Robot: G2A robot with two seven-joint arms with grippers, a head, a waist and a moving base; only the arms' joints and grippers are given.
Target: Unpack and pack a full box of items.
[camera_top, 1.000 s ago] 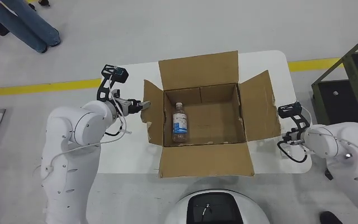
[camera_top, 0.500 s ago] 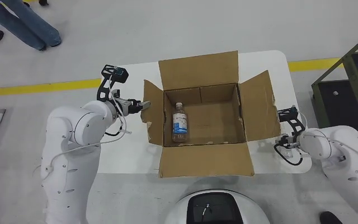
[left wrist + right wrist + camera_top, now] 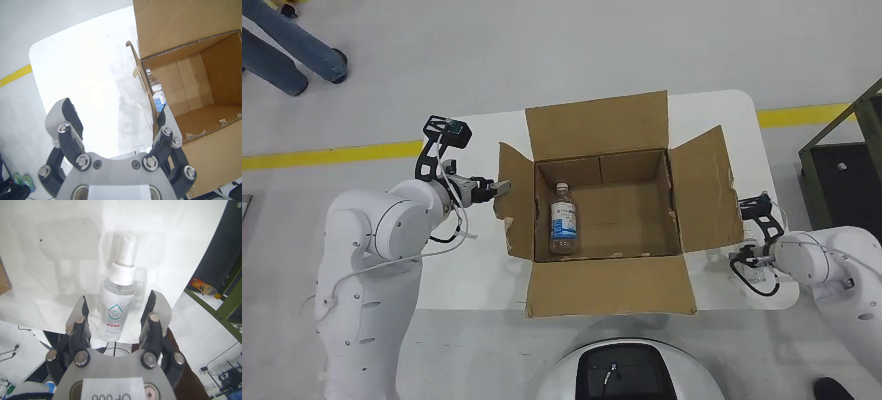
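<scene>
Right now the right jaws stand spread on either side of the spray bottle (image 3: 117,289), and neither pad seems to touch it. The spray bottle lies flat on the table (image 3: 704,112) close to the right-hand edge, cap pointing away from the wrist. I can't say whether this is a release or a pick-up. Since it lies outside the box (image 3: 597,125), I treat the next job as gripping it for packing.

To do that well, I would close on the labelled body, not on the narrow white collar or the clear cap. The body is round and smooth, so it will probably roll or squirt sideways if one pad lands first. I would therefore keep it centred and close slowly. Being so near the edge, any nudge outward could tip it off. I would lift it straight up before crossing the box's right flap (image 3: 705,190), which leans out toward this side.

The left jaws are also spread and hold nothing. They hang over the table just outside the left flap (image 3: 513,200). Inside the box, a second bottle (image 3: 562,222) lies along the left wall.

The table is white, glossy and reflective. Beyond it lies grey floor with a yellow line (image 3: 332,155), and a green rack (image 3: 842,170) to the right has an orange drink bottle (image 3: 205,288) by its foot.
</scene>
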